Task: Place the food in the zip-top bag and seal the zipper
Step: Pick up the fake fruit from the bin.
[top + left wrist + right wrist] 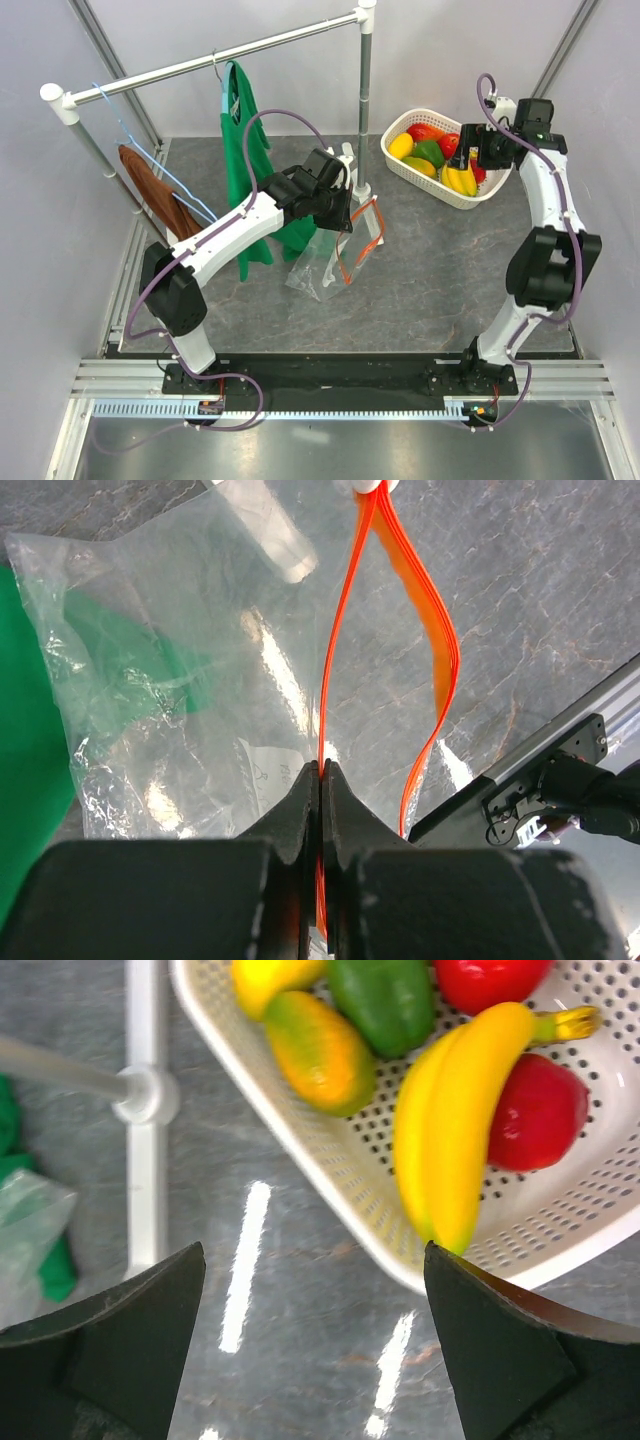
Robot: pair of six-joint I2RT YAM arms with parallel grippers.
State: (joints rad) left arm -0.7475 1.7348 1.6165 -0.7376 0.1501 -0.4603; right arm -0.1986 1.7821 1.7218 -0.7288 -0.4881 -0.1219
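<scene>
The clear, crinkled zip-top bag sits mid-tabletop, just right of a green garment. Its zipper, an orange-red strip, runs away from the arms along the bag's right edge. The two halves bow apart and meet at a white end piece. The left gripper is clamped tight on one half. All the food lies in the white basket at the far right: banana, green pepper, mango, lemon and red pieces. The right gripper hangs spread wide over the basket's rim.
</scene>
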